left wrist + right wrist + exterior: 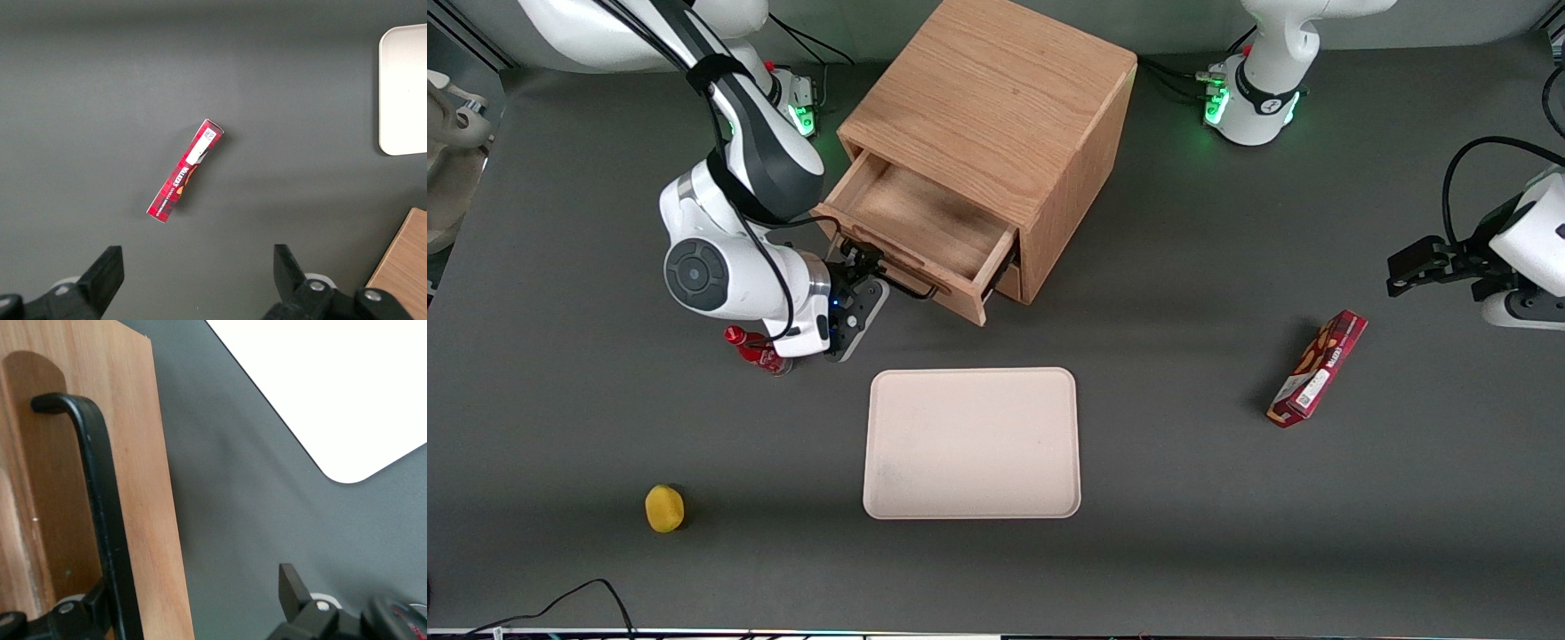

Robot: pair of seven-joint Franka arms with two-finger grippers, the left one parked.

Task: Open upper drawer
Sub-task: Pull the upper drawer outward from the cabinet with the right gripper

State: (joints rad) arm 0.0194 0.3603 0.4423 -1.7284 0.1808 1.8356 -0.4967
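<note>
The upper drawer [925, 233] of the light oak cabinet [996, 107] is seen pulled out, so that its bare wooden inside is shown from above. The cabinet stands on the dark grey desk [1183, 293], turned at an angle, and the drawer front points toward the working arm's end of the desk and toward the front camera.

The tool [860, 283] is placed just in front of the drawer front, at the end of the long black bar handle [100, 513] nearer to the working arm. In the right wrist view the tool is seen spread wide: one black finger [83, 610] lies against the handle and the other finger [291, 585] stands well apart over the grey desk. Nothing is gripped between them.

A small red bottle [754, 348] is partly hidden under the wrist of the arm. A cream tray [972, 443] lies flat on the desk, nearer to the front camera than the cabinet. A yellow round object [664, 508], perhaps a lemon, is seen toward the working arm's end, close to the front camera. A red snack box [1318, 368] lies toward the parked arm's end.
</note>
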